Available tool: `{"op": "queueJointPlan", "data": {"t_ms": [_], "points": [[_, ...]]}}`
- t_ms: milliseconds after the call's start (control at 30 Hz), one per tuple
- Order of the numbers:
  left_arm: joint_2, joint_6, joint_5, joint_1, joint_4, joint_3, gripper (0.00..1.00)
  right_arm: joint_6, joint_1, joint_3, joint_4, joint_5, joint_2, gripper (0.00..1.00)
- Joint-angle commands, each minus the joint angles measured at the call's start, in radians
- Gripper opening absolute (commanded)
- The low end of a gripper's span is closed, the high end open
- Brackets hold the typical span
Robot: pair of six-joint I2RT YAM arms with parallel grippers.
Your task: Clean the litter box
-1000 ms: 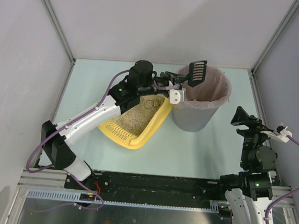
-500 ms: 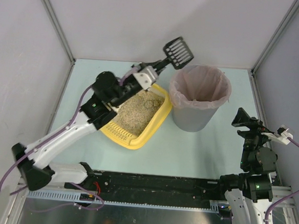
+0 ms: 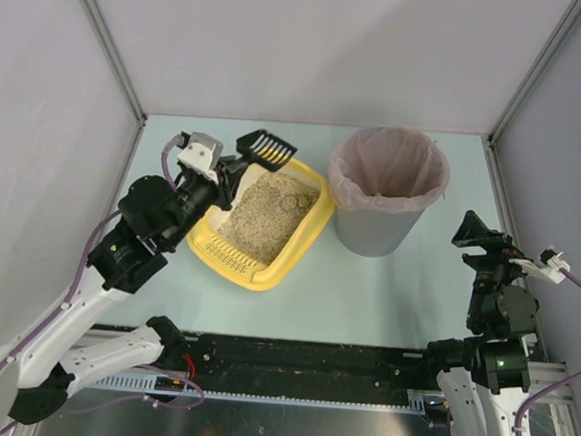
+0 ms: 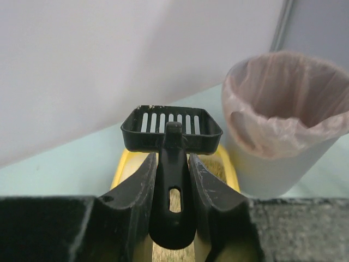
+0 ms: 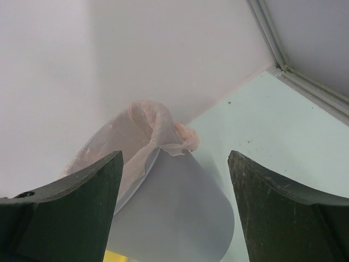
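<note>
The yellow litter box [image 3: 304, 235] lies mid-table with beige litter in it, its slotted lip toward the near left. It also shows in the left wrist view [image 4: 120, 170]. My left gripper [image 3: 224, 170] is shut on the handle of a black slotted scoop [image 3: 266, 148], held above the box's far left corner. In the left wrist view the scoop [image 4: 171, 128] looks empty, its handle pinched between my fingers [image 4: 210, 185]. My right gripper [image 3: 476, 231] is open and empty, raised at the right, facing the bin.
A grey round bin [image 3: 379, 229] with a pinkish liner stands just right of the litter box; it also shows in the left wrist view [image 4: 283, 109] and the right wrist view [image 5: 174, 207]. Walls close the table at left, back and right.
My left arm has swung left with the scoop, from over the bin's rim back to above the litter box's far left corner. The right arm has not moved.
</note>
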Motion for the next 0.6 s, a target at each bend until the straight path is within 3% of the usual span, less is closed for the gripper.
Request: {"op": "queueJointPlan", "data": {"t_ms": [0,167,467,567], "points": [[-0.026,-0.158,-0.074,0.046,-0.243,0.005,0.0,0.037,-0.003,0.005,0.017,0.024,0.009,0.83],[0.007,-0.188,0.085,0.144,-0.323,-0.035,0.0,0.048,-0.003,0.005,0.014,0.025,0.017,0.83],[0.165,-0.2,0.301,0.247,-0.323,-0.043,0.0,0.068,-0.003,0.004,0.015,0.024,0.029,0.83],[0.216,-0.197,0.302,0.261,-0.323,-0.043,0.0,0.071,-0.003,0.005,0.018,0.018,0.044,0.83]]}}
